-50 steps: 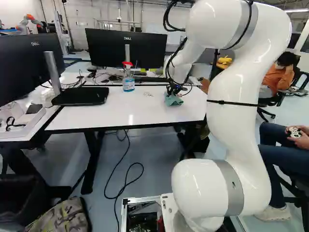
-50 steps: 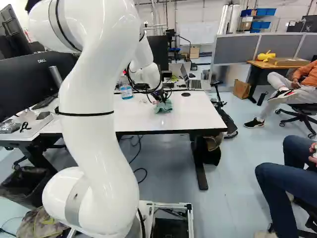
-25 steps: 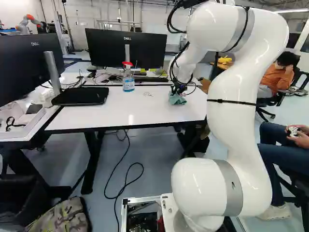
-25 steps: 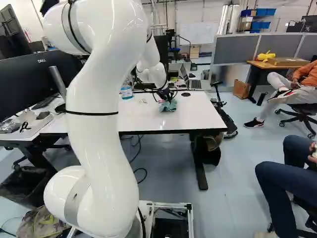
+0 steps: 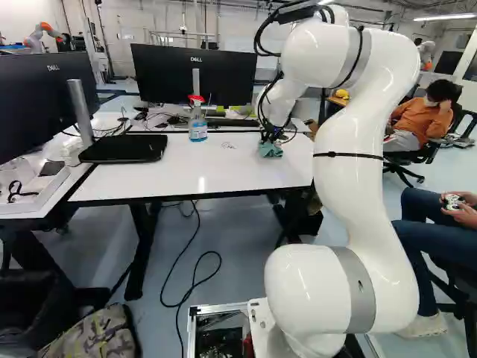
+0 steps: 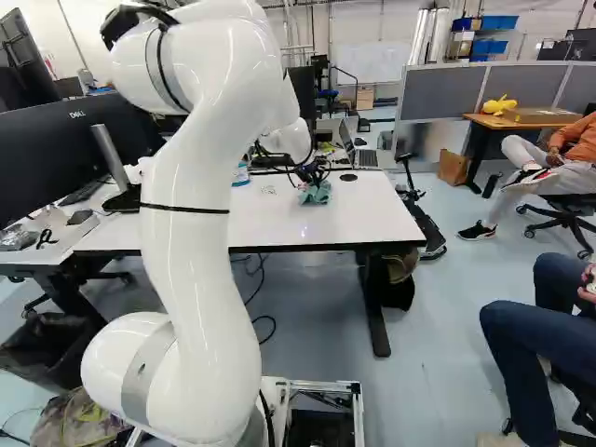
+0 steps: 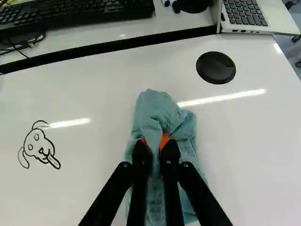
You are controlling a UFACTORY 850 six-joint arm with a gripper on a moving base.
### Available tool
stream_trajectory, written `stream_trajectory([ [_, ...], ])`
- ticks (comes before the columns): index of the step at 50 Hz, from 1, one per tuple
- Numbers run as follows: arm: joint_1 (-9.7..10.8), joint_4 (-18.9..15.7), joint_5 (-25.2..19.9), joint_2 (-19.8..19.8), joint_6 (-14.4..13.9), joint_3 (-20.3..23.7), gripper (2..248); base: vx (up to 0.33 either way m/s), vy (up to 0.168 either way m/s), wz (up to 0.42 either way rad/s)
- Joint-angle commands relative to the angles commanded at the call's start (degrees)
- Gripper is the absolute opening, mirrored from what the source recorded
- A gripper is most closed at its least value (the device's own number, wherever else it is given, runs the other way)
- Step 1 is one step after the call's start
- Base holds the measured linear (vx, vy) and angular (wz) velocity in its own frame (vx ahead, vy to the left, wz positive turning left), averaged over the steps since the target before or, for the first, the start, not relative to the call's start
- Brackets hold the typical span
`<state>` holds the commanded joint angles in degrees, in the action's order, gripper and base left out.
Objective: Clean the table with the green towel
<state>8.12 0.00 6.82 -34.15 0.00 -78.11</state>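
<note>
Green towel [image 7: 162, 113]: may slip if dragged hard
Gripper [image 7: 156, 145]: pinches its fold
Dog doodle [image 7: 39, 147]: may smear under light pressure

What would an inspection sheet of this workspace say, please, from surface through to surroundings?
Surface: white tabletop with a dog-like line drawing; spills, nothing seen.
Job's things: green towel, bunched, on the tabletop.
Clutter: spray bottle upright near the back edge; flat black disc beyond the towel.
Gripper: black gripper closed on the towel.
Cables: black cable looped on the floor; others hanging around the arm's wrist.
Surroundings: monitor, keyboard and laptop behind.
</note>
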Motion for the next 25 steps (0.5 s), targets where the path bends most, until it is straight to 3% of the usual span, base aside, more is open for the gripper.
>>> stream_trajectory([
  [25, -3.5, 0.0, 0.0, -2.5, 0.0, -3.4, 37, 0.0, 0.0, 0.0],
])
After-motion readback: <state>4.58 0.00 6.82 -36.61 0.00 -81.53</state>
